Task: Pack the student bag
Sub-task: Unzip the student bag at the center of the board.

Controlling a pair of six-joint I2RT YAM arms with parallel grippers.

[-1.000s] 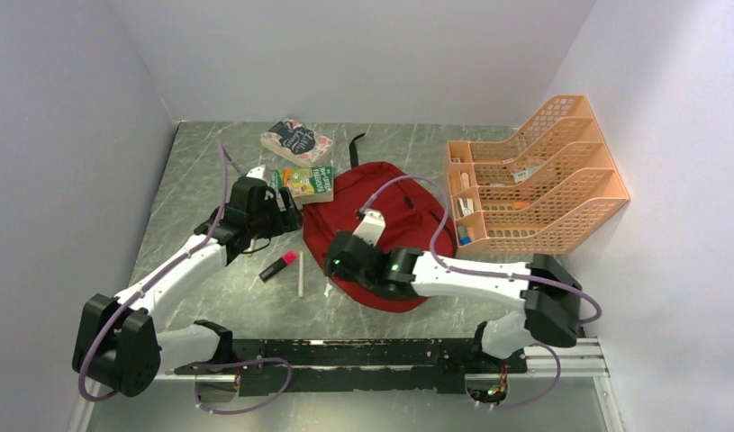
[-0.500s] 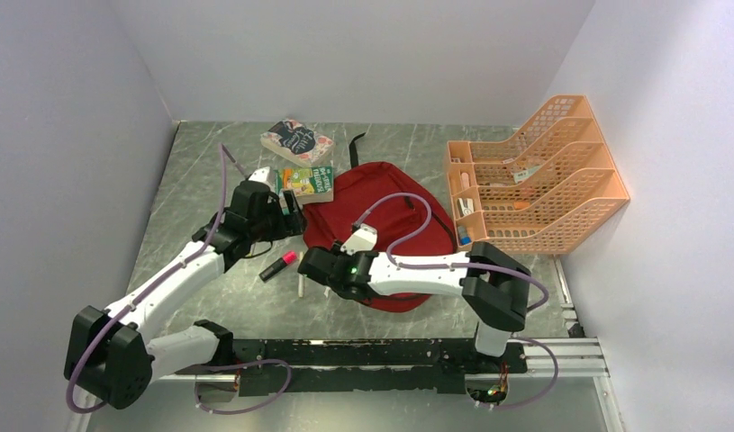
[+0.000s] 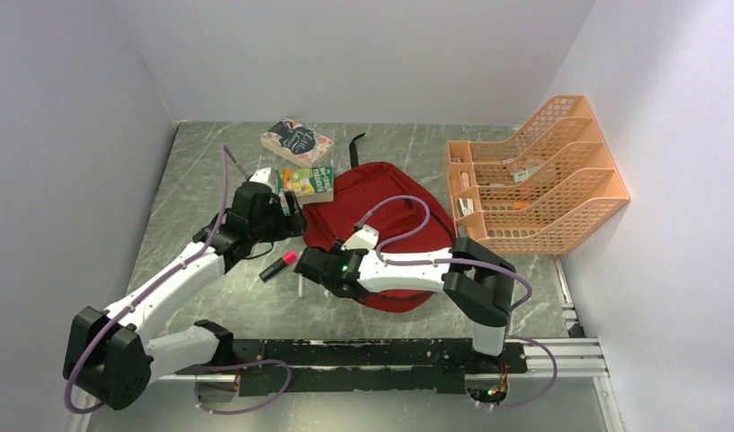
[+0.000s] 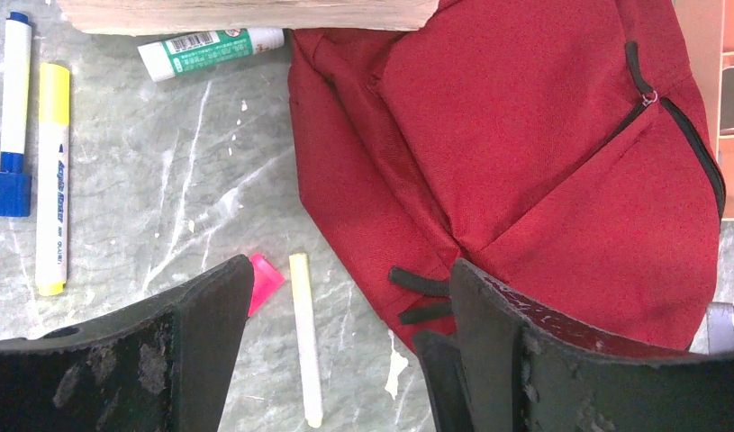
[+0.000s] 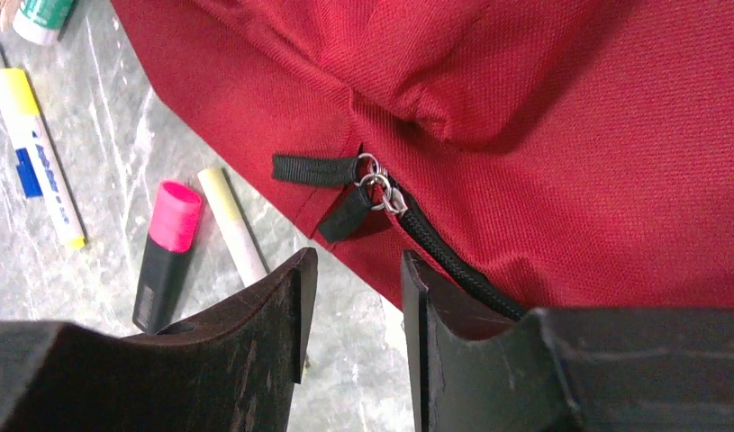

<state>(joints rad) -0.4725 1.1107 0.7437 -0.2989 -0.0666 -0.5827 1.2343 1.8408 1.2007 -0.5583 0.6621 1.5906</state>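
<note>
Marbled table point(image 3: 210, 171) bears student bag point(image 3: 381, 202), highlighter point(image 3: 279, 265), books point(image 3: 297, 141), organizer point(image 3: 534, 171).

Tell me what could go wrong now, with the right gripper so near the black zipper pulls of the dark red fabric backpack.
1. The right gripper, jaws partly open and empty, sits beside the two black zipper pulls; it may pinch the dark red fabric backpack instead of a pull.
2. The pale yellow stick and the pink-capped black highlighter lie close to that gripper and might be knocked away.
</note>
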